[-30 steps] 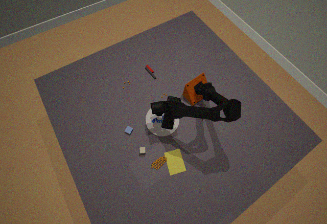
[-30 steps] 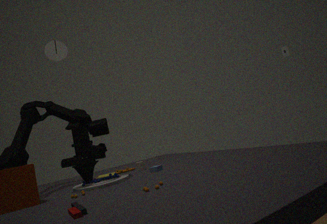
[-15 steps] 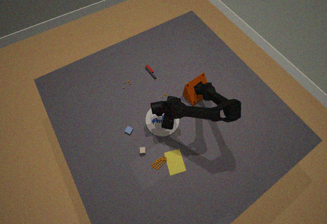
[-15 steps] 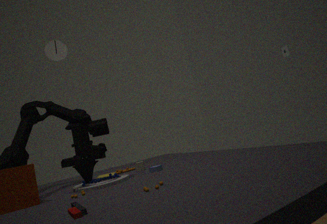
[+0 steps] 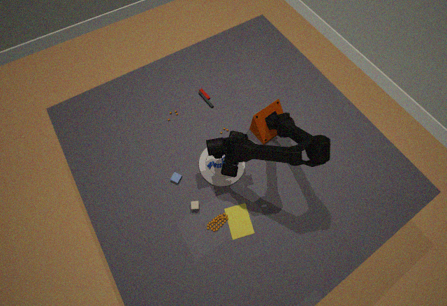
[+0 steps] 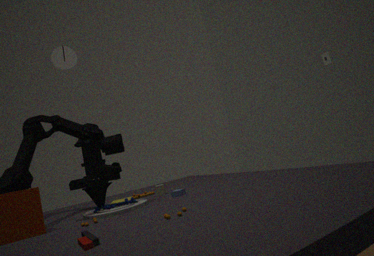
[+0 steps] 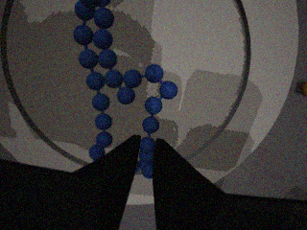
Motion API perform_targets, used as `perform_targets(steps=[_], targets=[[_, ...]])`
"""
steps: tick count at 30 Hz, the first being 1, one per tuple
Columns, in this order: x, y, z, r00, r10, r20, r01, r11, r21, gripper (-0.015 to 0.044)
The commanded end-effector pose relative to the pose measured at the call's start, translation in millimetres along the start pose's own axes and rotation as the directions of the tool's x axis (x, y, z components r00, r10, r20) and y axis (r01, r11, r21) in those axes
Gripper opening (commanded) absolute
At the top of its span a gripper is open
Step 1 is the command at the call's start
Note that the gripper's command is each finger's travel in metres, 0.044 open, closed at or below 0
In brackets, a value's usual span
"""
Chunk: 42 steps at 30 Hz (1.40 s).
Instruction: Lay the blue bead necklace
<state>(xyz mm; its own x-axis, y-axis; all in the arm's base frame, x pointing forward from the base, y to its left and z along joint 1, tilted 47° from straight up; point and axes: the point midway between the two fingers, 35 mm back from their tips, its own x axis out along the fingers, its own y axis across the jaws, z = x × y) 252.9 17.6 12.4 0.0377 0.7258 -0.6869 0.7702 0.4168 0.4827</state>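
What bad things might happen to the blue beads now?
The gripper pinches only one end of the blue bead necklace, so it might slip out. The strand lies bunched inside the round bead board, not in its groove; pulling could drag it across or tangle it.

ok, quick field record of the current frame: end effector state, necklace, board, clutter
end effector: shut on the blue bead necklace, low over the board
blue bead necklace: bunched in a folded strand on the board's inner face, not laid in the groove
round bead board: white, on the grey mat, partly under the arm
groove: dark ring near the rim, no beads in the visible part
clutter: orange bead pile, yellow sheet, blue block, beige cube, red-and-grey marker
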Motion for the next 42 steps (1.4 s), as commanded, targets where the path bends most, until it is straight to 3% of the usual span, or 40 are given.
perform_targets(steps=[1,23,39,42], targets=[[-1.5,8.0,-9.3,1.000,0.001,0.002,-0.001,1.000,-0.001,0.0000],[6.7,20.7,-26.6,1.000,0.003,0.000,-0.003,1.000,-0.001,0.0000],[-1.3,20.7,-26.6,1.000,0.002,0.000,-0.002,1.000,-0.001,0.0420],[-1.3,22.1,-24.3,1.000,0.002,0.000,-0.002,1.000,-0.001,0.0440]])
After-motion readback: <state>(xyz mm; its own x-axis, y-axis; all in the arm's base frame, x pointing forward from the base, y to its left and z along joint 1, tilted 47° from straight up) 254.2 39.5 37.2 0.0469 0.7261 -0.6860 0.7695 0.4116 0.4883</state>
